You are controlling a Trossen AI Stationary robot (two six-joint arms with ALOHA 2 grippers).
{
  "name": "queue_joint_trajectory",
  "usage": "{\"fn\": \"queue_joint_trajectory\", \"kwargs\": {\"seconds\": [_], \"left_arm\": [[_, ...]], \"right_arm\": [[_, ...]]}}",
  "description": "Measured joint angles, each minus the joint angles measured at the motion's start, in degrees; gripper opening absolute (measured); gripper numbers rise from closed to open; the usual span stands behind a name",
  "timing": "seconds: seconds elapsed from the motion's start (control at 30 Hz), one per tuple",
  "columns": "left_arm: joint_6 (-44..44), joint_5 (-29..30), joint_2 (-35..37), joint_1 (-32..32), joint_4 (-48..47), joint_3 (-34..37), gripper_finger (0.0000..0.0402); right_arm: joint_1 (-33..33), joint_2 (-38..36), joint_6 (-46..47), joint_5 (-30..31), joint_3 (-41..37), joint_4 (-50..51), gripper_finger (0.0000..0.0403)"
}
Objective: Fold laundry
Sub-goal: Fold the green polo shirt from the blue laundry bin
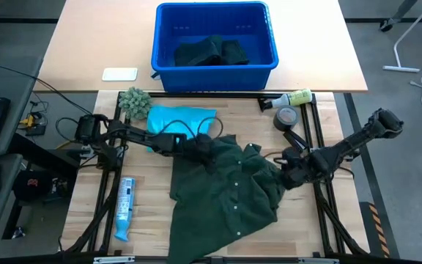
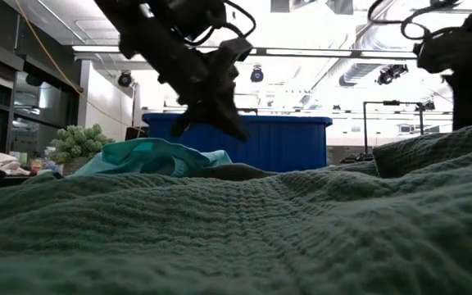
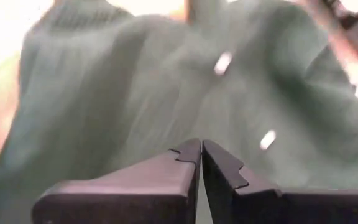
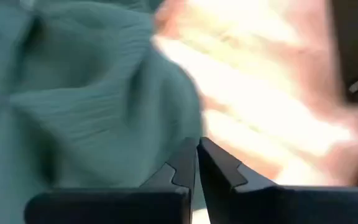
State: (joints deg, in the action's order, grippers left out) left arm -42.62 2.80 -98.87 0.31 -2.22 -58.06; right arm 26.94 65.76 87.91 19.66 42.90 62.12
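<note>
On the surface (image 1: 145, 220): a dark green shirt (image 1: 226, 194) is spread crumpled.
Left hand (image 1: 209, 150): clenched, nothing seen gripped.
Right hand (image 1: 290, 176): clenched at the hem.
Risk: the cloth may be dragged, bunching.

No legible text, label, brand, number or sign on anything in view.

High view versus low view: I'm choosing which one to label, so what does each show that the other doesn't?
Only the high view shows the blue tube, tape roll, black-topped bottle and the dark cloth inside the blue bin. Only the low view shows the ceiling lights and room behind. Both share the dark green shirt, the turquoise garment, the succulent plant, and the shut left gripper over the shirt.
</note>
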Motion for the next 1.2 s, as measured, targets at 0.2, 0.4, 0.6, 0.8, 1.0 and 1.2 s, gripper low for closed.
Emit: {"fn": "queue_joint_trajectory", "kwargs": {"seconds": [0.2,0.4,0.6,0.8,1.0,1.2], "left_arm": [[-0.62,-0.64,0.0,0.44,2.01,0.0,0.0],[-1.75,3.72,-2.22,-3.44,10.38,-2.21,0.0],[3.0,0.55,-14.19,-3.73,10.81,-17.22,0.0],[5.67,-0.8,-25.18,-3.77,-1.99,-32.5,0.0],[7.26,3.12,-26.56,-5.51,-18.56,-33.41,0.0],[9.52,7.62,-26.34,-8.19,-38.99,-32.94,0.0]], "right_arm": [[-12.35,0.13,-17.13,-10.95,-5.82,-8.63,0.0001],[-21.5,0.15,-22.17,-14.7,-11.17,-26.68,0.0],[-26.22,-3.1,-26.97,-14.77,-9.49,-28.62,0.0],[-28.54,-13.78,-24.89,-12.52,-9.12,-27.78,0.0],[-28.36,-23.62,-22.33,-11.25,-9.1,-23.47,0.0],[-27.51,-25.41,-22.04,-13.04,-9.1,-21.74,0.0]]}}
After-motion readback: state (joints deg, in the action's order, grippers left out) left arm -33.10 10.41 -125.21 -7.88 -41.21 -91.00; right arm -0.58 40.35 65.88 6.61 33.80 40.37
